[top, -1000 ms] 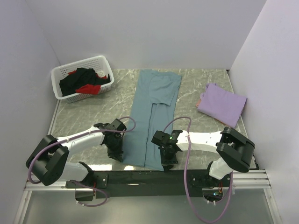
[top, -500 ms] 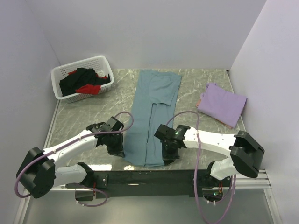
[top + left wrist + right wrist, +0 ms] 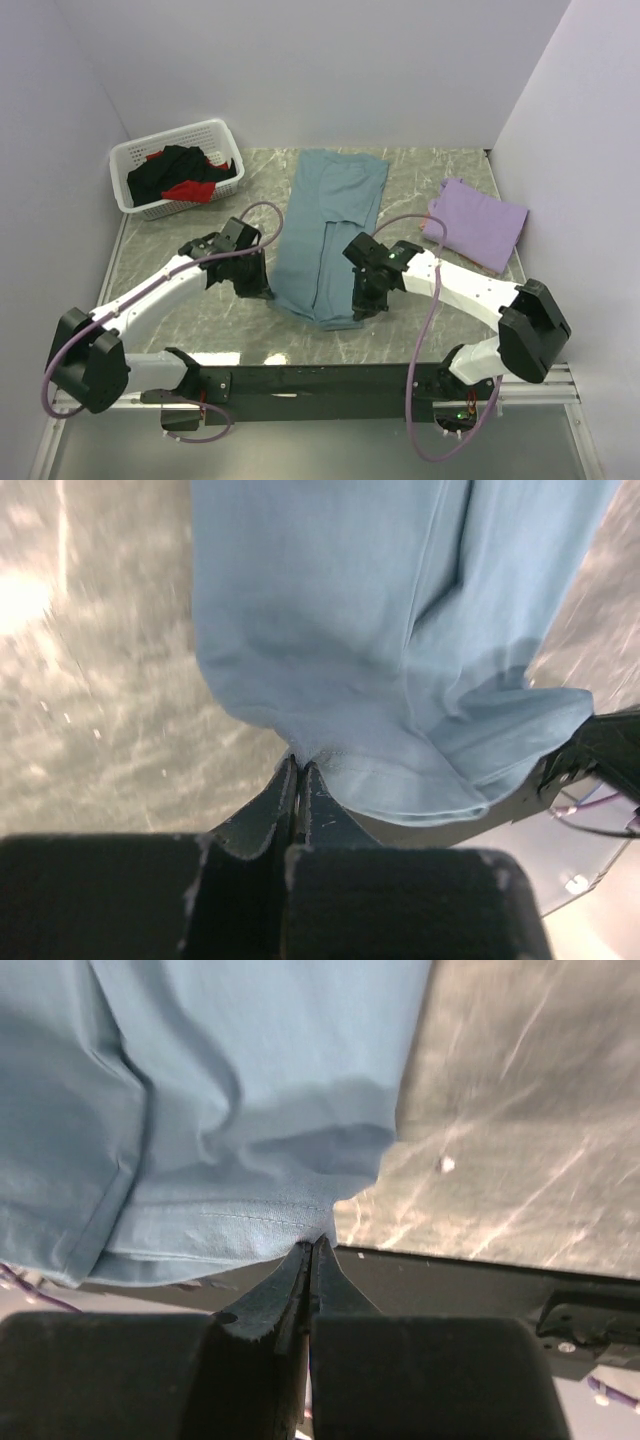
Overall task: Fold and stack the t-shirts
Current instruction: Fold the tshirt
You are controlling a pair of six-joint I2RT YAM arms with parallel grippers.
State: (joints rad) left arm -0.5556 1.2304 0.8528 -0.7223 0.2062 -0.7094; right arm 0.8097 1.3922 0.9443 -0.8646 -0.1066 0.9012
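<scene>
Grey marbled desk (image 3: 410,195) here, pale veins running across it, a bright patch of glare near the front edge. Far left corner: a white slotted basket (image 3: 155,209) sits on the surface, close to the back wall. Down the middle, the teal-blue t-shirt (image 3: 330,210) lies in a long narrow strip from the back edge toward the front, flat over most of its length. Its near hem is up off the desk, bunched, with the left pincer (image 3: 298,770) and right pincer (image 3: 312,1245) each closed on a corner. Over on the right, well apart, the lavender t-shirt (image 3: 475,225) rests folded flat.
</scene>
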